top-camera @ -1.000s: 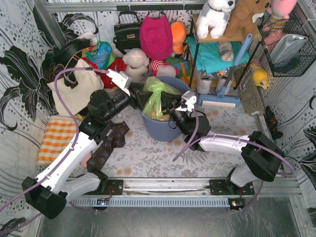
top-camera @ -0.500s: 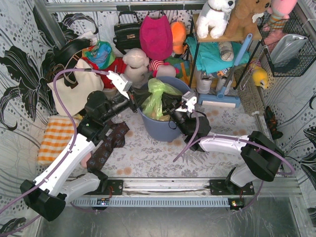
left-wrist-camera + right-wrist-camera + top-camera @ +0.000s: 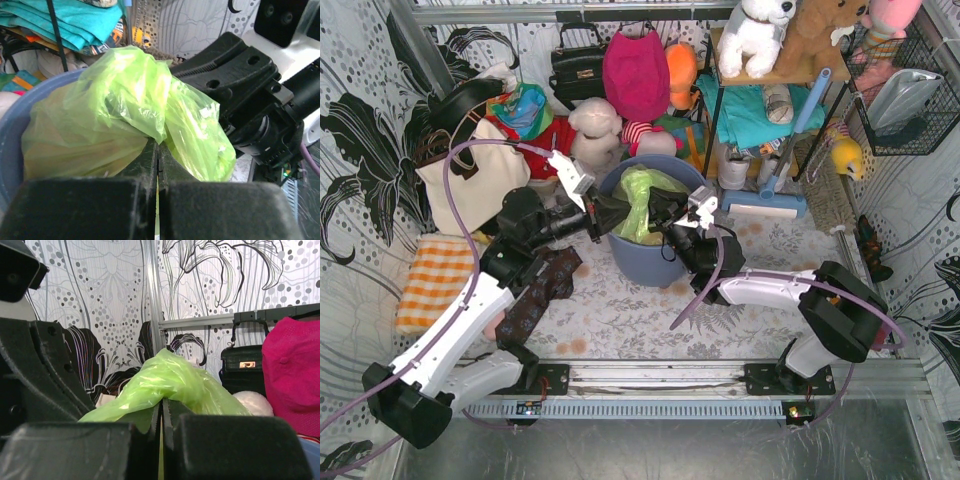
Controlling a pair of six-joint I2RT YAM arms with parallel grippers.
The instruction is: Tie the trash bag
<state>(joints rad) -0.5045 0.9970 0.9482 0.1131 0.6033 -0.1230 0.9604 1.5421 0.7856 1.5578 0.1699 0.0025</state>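
Trash bag [image 3: 638, 198]: thin, crinkled, translucent lime film, bunched up in the round blue-grey bin [image 3: 650, 262] between my two grippers. My left gripper [image 3: 157, 152] is clenched on a glossy fold at its fingertips. My right gripper [image 3: 161, 412] pinches a smoother, peaked flap the same way.

Both arms stretch from the near edge of the table in toward its middle, wrists facing each other. Left gripper [image 3: 604, 211] has its jaws pressed flat together on a fold of the trash bag [image 3: 638, 192], and the right gripper [image 3: 662, 212] is pinched on it too, just beside the left one
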